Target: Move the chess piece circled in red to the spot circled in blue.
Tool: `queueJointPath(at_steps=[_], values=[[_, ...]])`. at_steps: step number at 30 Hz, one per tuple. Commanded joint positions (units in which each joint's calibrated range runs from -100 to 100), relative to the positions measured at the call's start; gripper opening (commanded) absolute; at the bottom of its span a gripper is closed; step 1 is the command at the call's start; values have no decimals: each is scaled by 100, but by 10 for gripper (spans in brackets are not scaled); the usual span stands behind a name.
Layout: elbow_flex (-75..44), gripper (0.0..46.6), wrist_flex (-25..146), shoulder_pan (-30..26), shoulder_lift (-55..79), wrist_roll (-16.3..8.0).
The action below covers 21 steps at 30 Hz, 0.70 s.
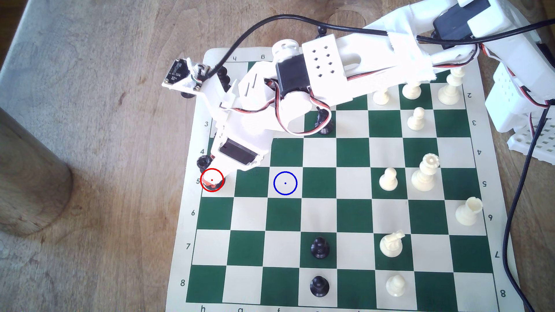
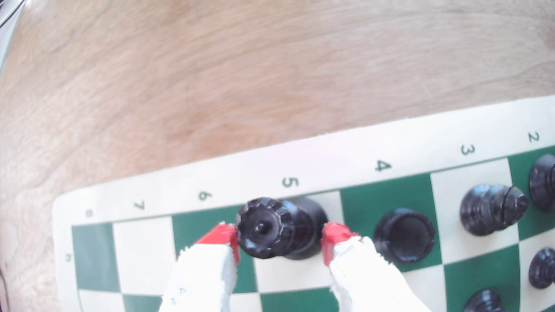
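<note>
Arm (image 1: pixel 240 120) over red-ringed square (image 1: pixel 220 192), board's (image 1: pixel 330 210) edge

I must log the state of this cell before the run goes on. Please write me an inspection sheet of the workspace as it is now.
Surface: green and cream chess mat lying on a wooden table.
Job's things: black queen upright on the red-ringed edge square of row 5; blue-ringed cream square in the same row, free of pieces.
Clutter: black rook on the square next to the queen; black pawns and white pieces spread over the board.
Hand: hand with red-tipped fingers on both sides of the queen; contact cannot be judged.
Cables: black cable arching over the arm; another along the exterior view's right edge.
Surroundings: wooden post at the exterior view's left.
</note>
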Motion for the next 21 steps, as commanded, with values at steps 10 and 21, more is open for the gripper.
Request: queueJointPath(at_steps=[10,21], values=[[-556,125,-713,128,-154,5],[-493,2,-689,66,-247,10]])
